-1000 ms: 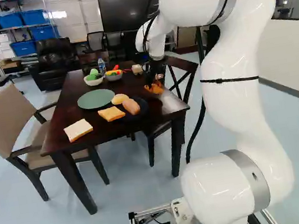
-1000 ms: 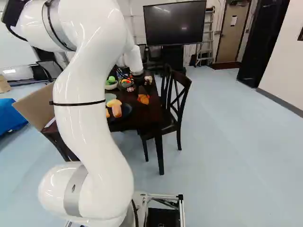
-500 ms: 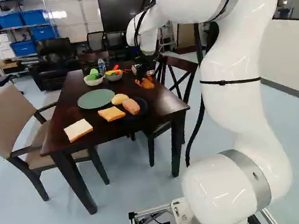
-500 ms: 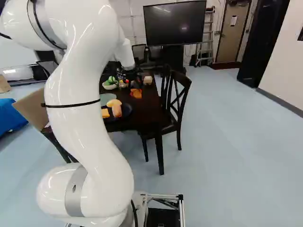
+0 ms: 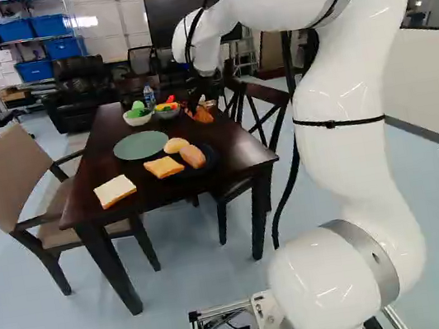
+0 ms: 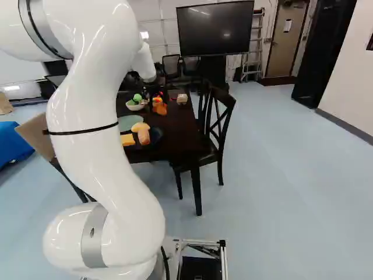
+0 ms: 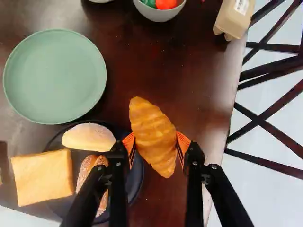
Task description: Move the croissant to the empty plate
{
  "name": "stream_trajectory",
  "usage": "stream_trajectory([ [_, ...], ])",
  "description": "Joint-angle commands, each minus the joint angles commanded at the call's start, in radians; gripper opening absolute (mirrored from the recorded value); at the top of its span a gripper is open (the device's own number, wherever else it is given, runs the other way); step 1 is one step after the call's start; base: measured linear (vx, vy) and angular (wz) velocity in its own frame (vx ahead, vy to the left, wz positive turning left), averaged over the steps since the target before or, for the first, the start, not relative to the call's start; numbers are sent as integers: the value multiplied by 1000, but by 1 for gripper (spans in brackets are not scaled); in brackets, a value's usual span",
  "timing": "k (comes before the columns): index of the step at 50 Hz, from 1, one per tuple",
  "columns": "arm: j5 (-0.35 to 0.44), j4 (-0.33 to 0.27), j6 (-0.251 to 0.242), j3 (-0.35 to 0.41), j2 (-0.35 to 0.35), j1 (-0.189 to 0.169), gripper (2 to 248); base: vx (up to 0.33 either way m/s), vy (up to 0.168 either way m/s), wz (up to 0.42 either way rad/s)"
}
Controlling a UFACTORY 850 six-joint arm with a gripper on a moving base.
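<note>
My pincer (image 6: 157, 102) pinches the croissant (image 7: 152, 135) above the bench (image 5: 239, 153).
I have it between both orange pads (image 7: 183, 142), upper middle of the left base view; below it there sits the dark plate (image 5: 212, 157) with bread (image 5: 193, 156), further left the green plate (image 5: 140, 145), and two bowls (image 5: 138, 120) toward the top.

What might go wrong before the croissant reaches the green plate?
The gripper holds the croissant only around its middle, both ends free, so it might pivot or slip. The green plate lies off to one side, so releasing early might land the croissant on the table or the loaded dark plate.
</note>
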Motion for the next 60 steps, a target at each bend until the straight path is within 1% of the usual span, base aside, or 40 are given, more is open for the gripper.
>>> stream_trajectory([
  [22,40,0,0,-69,-54,58,127,0,0,0],
  [51,47,0,0,-117,-91,135,127,0,0,0],
  [60,50,1,0,-143,-111,157,127,0,0,0],
])
